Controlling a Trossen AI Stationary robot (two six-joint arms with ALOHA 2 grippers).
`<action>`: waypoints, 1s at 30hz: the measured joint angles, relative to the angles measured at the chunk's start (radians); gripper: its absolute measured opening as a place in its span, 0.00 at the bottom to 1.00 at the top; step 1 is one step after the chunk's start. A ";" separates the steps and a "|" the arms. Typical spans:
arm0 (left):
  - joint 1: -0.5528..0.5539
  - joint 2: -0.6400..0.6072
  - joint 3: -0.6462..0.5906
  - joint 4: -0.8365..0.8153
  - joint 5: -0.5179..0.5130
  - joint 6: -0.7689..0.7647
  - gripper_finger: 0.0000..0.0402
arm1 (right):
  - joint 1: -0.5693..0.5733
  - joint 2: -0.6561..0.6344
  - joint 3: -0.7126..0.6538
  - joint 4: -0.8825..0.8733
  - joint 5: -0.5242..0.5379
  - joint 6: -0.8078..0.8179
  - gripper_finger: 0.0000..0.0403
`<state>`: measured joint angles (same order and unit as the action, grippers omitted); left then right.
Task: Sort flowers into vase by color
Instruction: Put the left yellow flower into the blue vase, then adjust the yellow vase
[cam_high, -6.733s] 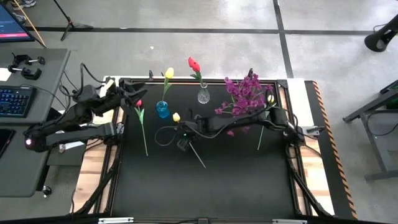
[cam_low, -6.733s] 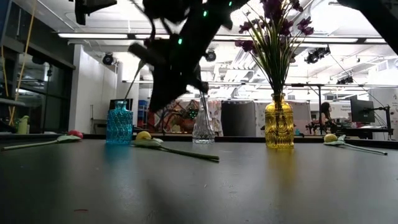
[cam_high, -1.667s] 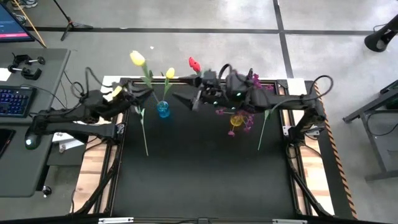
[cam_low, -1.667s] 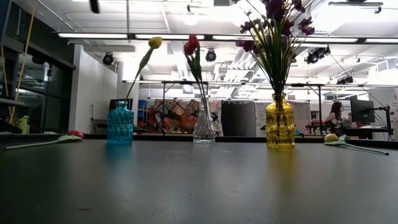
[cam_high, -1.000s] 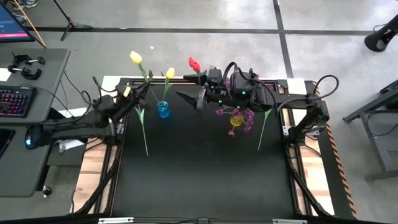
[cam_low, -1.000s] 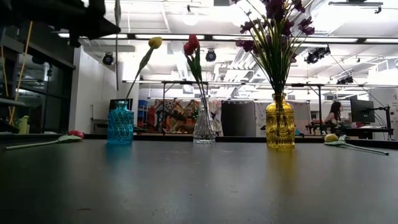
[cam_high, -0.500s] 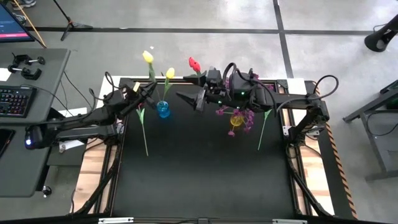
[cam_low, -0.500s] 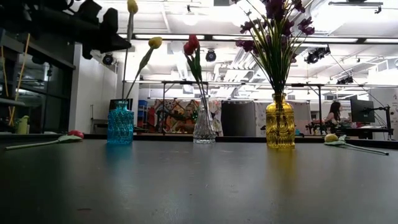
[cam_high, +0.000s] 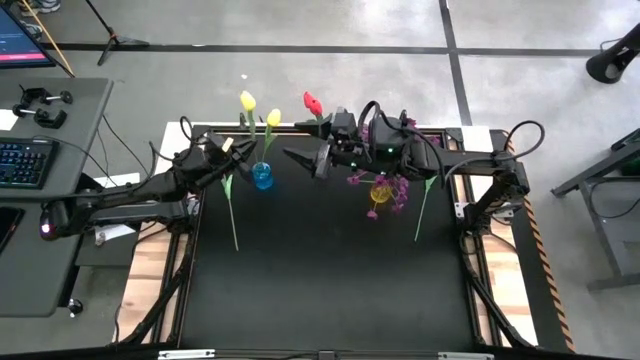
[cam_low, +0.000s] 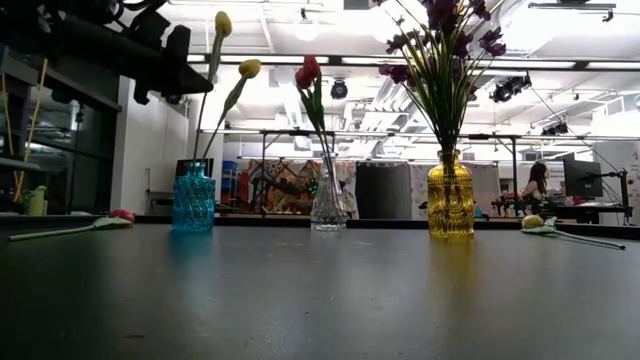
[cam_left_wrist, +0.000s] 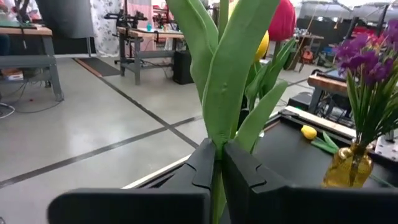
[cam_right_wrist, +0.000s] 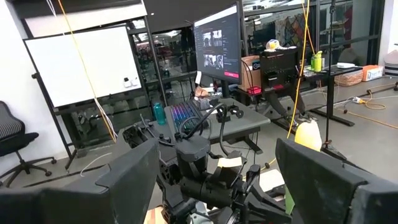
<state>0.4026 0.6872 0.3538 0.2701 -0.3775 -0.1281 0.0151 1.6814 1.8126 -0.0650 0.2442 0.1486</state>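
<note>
Yellow is the colour in play. From the high view, the left gripper (cam_high: 222, 153) hangs just beside the blue vase (cam_high: 262, 177), on its left-arm side, closed on the stem of a yellow tulip (cam_high: 247, 101) whose head stands farther from the robot than the vase. A second yellow tulip (cam_high: 272, 117) already sits in that vase. The right gripper (cam_high: 300, 158) waits on the vase's other side, fingers spread and empty, near the red tulip (cam_high: 311, 103). Two flowers lie on the table (cam_high: 330, 290): a red one (cam_high: 226, 182) near the left arm and a yellow one (cam_high: 425, 195) near the right arm.

Low view: the held tulip (cam_low: 222, 23) is nearly upright, its stem running down toward the blue vase's (cam_low: 192, 198) mouth; whether the tip is inside I cannot tell. The clear vase (cam_low: 327, 203) and the yellow vase (cam_low: 449, 196) with purple sprigs (cam_low: 440, 40) stand well apart from it.

Left wrist view: the dark fingers (cam_left_wrist: 206, 167) pinch the green stem (cam_left_wrist: 217, 186) between the leaves.

Right wrist view: wide-set fingers (cam_right_wrist: 127, 169) frame nothing; the left arm (cam_right_wrist: 202, 171) shows beyond.

My guess: the stem's long axis must stay vertical over the mouth, and the left arm is nearer.
</note>
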 joint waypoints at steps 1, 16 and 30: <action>0.000 0.000 0.000 -0.007 0.000 0.000 0.02 | 0.000 0.000 0.000 0.000 0.000 0.000 0.77; 0.000 -0.138 0.000 -0.230 0.036 -0.070 0.47 | -0.002 -0.012 0.000 -0.007 0.000 -0.056 0.77; 0.000 -0.400 0.002 -0.184 0.329 -0.338 0.58 | 0.018 -0.064 -0.025 -0.411 -0.272 0.206 0.77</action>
<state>0.4026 0.2874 0.3553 0.0860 -0.0483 -0.4663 0.0334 1.6174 1.7872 -0.4765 -0.0275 0.3546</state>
